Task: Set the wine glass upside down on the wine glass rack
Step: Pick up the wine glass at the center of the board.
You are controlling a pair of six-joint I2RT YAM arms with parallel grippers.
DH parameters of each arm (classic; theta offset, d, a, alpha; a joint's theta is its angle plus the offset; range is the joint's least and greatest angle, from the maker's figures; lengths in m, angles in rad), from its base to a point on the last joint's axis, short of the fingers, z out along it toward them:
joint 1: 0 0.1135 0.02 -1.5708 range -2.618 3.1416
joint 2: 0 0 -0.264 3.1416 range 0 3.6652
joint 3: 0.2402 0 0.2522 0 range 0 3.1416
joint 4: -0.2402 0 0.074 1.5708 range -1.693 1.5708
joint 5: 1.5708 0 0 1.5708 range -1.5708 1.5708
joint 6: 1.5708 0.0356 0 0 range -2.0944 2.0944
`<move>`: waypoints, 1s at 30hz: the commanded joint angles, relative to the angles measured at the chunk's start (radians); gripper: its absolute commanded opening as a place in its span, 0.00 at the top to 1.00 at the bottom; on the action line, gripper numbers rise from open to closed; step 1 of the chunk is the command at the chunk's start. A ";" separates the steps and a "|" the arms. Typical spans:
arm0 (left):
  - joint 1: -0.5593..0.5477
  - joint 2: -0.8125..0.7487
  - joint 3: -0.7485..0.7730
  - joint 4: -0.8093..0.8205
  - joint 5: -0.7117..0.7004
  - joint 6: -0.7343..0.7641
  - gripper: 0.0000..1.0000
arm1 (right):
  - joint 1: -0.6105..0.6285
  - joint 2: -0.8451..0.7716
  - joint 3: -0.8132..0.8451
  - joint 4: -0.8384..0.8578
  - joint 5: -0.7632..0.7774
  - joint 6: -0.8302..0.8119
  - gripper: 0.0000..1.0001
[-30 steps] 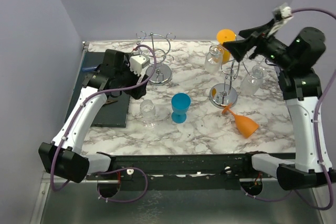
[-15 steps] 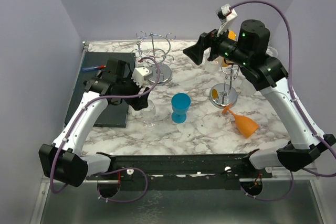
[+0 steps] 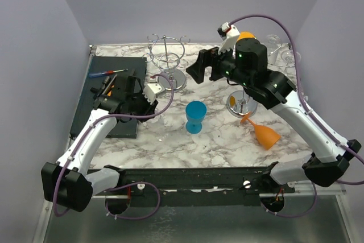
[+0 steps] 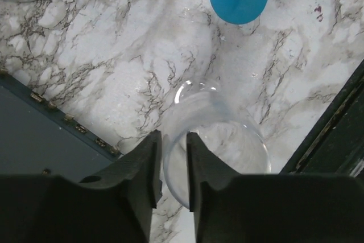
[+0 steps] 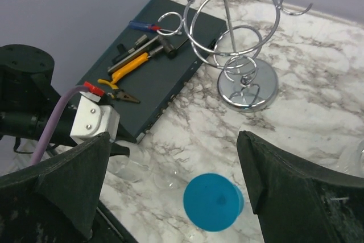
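Your left end effector [image 4: 172, 169], spread wide a second ago, now pinches the wall of the clear wine glass [image 4: 227, 140] just off the dark mat [image 3: 122, 126], so lifting and inverting look next. The empty rack [image 3: 168, 61] stands just behind. The blue goblet [image 3: 195, 116] sits near on the right, and your right end effector [image 3: 196, 71], jaws fully spread, has swung in beside that rack.

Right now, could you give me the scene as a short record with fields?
left gripper: fingers astride the clear glass rim, grip unclear
clear glass: upright beside the dark mat
right gripper: open, empty, above the table
rack near the mat: empty
blue glass: upright, untouched
orange glass: on its side by the other rack
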 commanded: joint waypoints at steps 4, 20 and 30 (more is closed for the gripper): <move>0.004 -0.095 -0.080 0.015 0.054 0.066 0.81 | 0.006 -0.077 -0.047 0.059 -0.175 0.095 0.00; 0.004 -0.411 0.074 0.053 0.080 0.164 1.00 | 0.025 0.050 0.082 -0.089 -0.064 0.262 0.00; 0.004 -0.579 0.127 0.469 -0.005 0.283 1.00 | 0.056 -0.015 -0.010 0.216 -0.168 0.386 0.00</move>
